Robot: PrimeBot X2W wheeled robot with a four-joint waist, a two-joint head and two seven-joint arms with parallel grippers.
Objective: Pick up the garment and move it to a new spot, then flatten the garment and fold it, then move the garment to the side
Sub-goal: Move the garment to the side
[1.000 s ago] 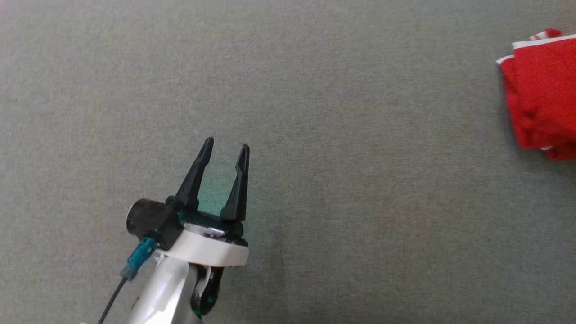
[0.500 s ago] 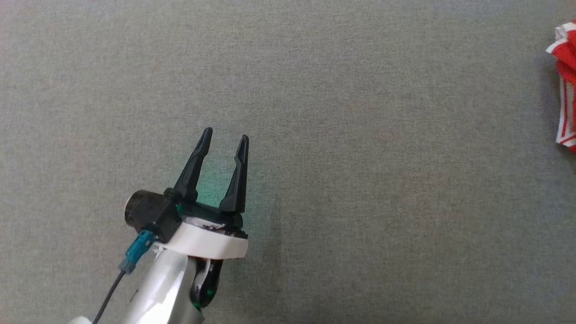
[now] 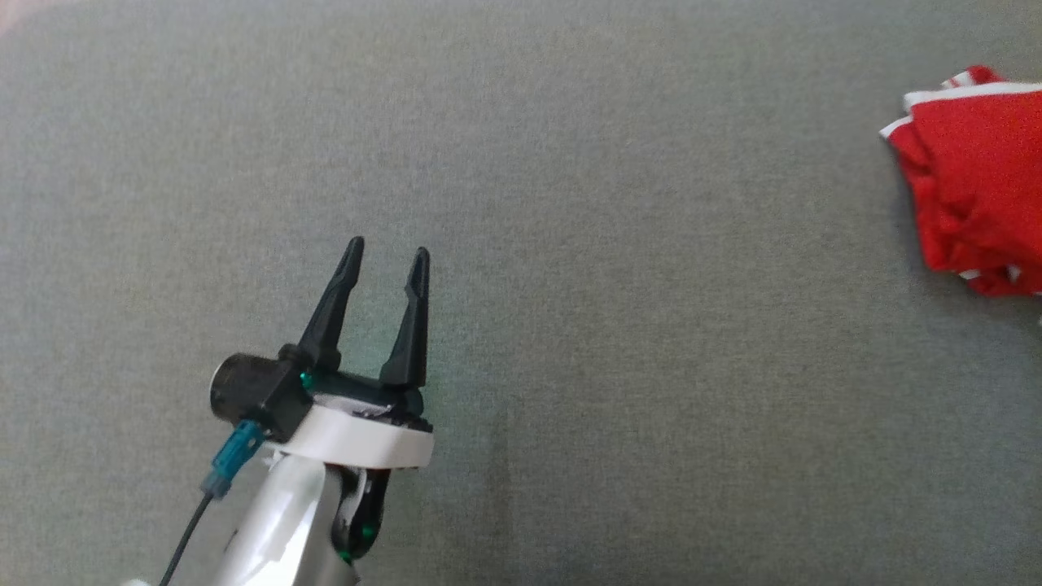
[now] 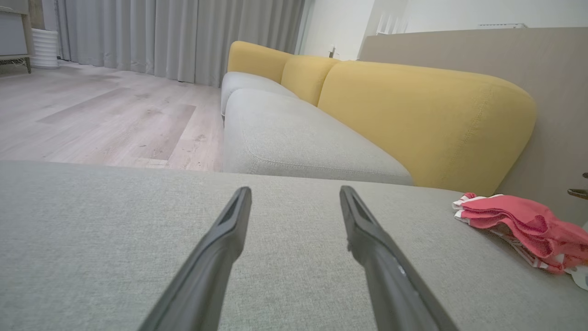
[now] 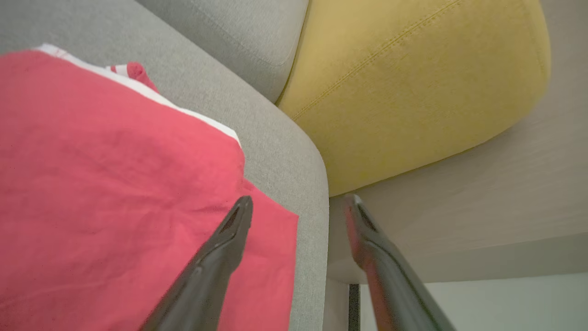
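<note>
Garment (image 3: 977, 179) (red, white trim) lay folded at the right edge of the grey cushion (image 3: 610, 285). Right gripper (image 5: 298, 197) was over the garment's corner, fingers (image 5: 216, 257) spread apart, nothing between them. Left gripper (image 3: 388, 246) hung over bare cushion, well apart from the garment, also spread and empty.

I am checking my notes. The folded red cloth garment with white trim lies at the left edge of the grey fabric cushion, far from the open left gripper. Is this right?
Only the side is wrong. The head view shows the folded red cloth garment with white trim at the right edge of the grey fabric cushion, far from the open left gripper.
</note>
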